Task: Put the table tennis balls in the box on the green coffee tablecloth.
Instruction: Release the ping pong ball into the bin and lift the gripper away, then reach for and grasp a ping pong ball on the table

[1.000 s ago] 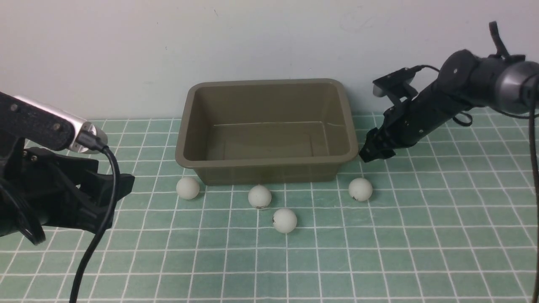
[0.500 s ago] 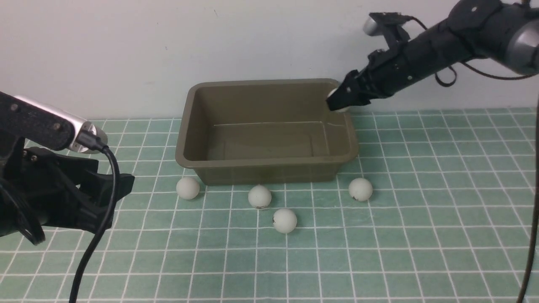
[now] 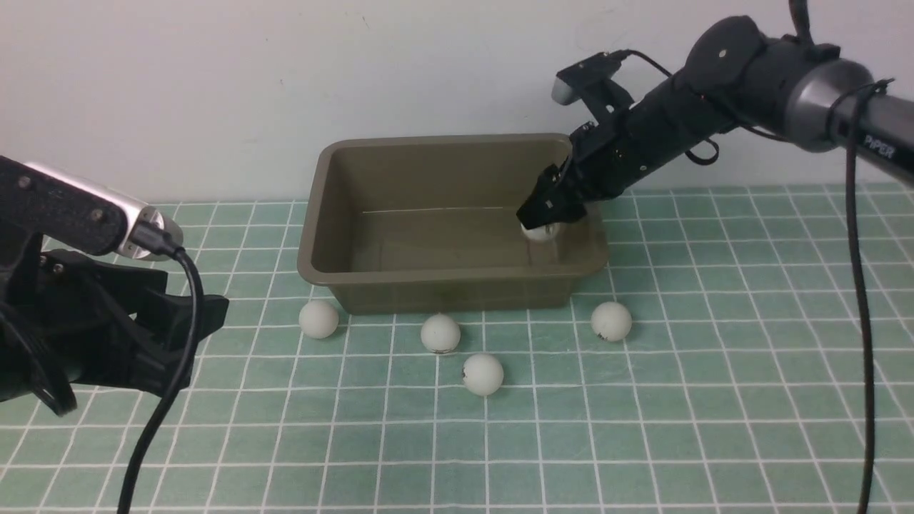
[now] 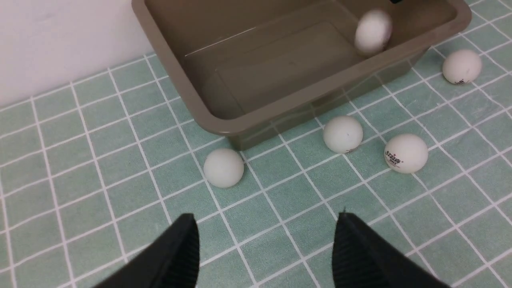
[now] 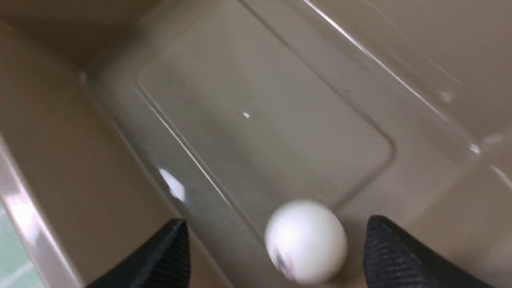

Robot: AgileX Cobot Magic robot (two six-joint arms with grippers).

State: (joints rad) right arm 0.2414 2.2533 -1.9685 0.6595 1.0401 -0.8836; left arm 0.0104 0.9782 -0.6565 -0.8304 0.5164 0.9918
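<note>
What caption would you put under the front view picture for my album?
Right gripper open over the box, one white ball just below it, four more balls on the green cloth.

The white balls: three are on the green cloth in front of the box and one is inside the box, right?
Not quite. Four white balls lie on the green cloth in front of the box, not three, as the front view shows. One more ball is inside the box, as you said.
</note>
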